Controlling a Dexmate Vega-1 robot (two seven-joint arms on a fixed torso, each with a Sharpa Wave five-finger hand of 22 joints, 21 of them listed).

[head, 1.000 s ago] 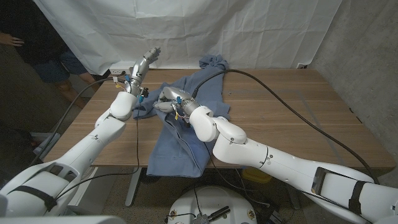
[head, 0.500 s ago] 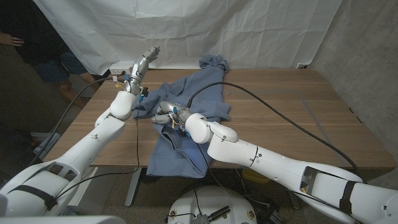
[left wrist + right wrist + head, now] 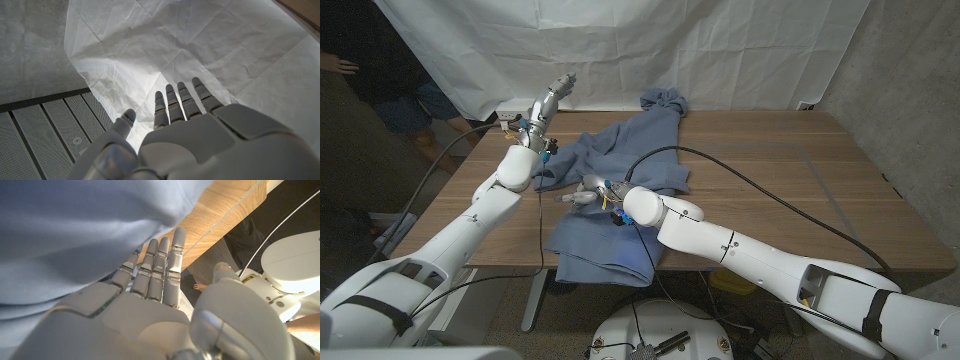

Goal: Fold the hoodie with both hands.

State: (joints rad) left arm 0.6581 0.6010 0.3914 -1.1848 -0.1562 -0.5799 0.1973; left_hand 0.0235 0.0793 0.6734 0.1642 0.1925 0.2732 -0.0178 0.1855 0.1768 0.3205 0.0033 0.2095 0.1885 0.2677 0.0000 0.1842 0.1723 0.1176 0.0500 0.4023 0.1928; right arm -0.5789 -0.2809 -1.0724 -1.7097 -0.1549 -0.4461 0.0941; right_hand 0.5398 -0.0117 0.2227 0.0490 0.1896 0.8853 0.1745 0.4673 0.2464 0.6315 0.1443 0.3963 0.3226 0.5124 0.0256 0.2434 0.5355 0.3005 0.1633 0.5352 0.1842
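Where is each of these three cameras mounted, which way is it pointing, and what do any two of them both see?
Head view: on the robot's head, looking down at the wooden table and blue hoodie; both arms show, the left hand raised, the right hand on the hoodie.
Left wrist view: on the left wrist, facing the white backdrop sheet; the left hand's palm and spread fingers show.
Right wrist view: on the right wrist, close against the hoodie; the right hand's fingers show.
Shared: head and right wrist views both show hoodie and table.
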